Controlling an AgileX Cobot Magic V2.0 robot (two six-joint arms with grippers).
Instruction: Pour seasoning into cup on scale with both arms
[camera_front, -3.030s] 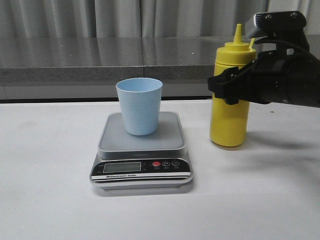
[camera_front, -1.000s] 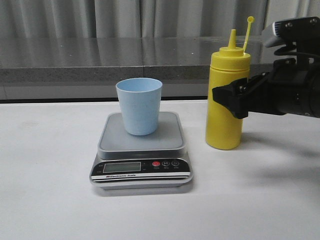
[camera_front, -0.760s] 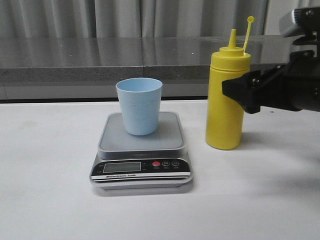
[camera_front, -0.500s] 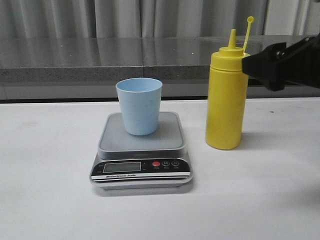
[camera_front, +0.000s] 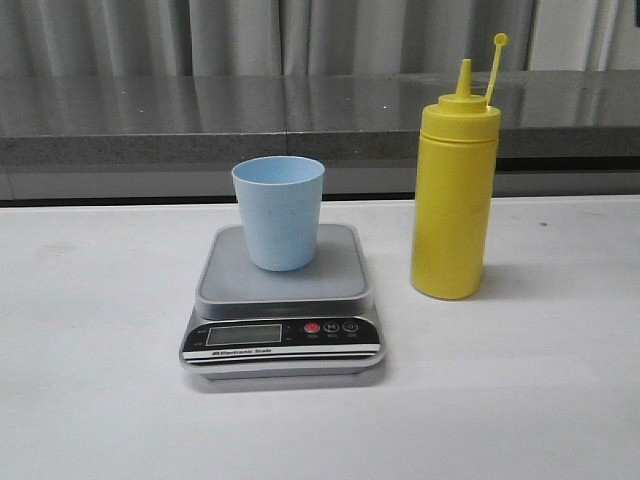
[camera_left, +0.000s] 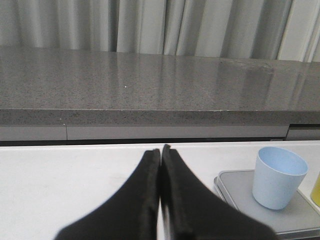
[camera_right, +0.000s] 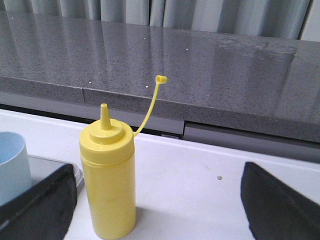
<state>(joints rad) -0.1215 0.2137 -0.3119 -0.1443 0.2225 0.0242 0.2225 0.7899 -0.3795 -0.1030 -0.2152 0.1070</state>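
The yellow seasoning bottle (camera_front: 454, 190) stands upright on the white table, right of the scale, its tethered cap (camera_front: 499, 40) open and sticking up. It also shows in the right wrist view (camera_right: 108, 180). The light blue cup (camera_front: 279, 211) stands upright on the silver-grey scale (camera_front: 283, 300). Cup (camera_left: 278, 177) and scale (camera_left: 240, 190) show in the left wrist view too. Neither arm shows in the front view. My left gripper (camera_left: 160, 152) is shut and empty, away from the scale. My right gripper (camera_right: 158, 210) is open wide and empty, drawn back from the bottle.
A grey stone ledge (camera_front: 200, 120) with curtains behind runs along the back of the white table (camera_front: 520, 400). A small dark speck (camera_right: 219, 177) lies on the table beside the bottle.
My right gripper let go of the bottle, drew back to the right and left the front view. The bottle stands a little further left than three seconds ago.
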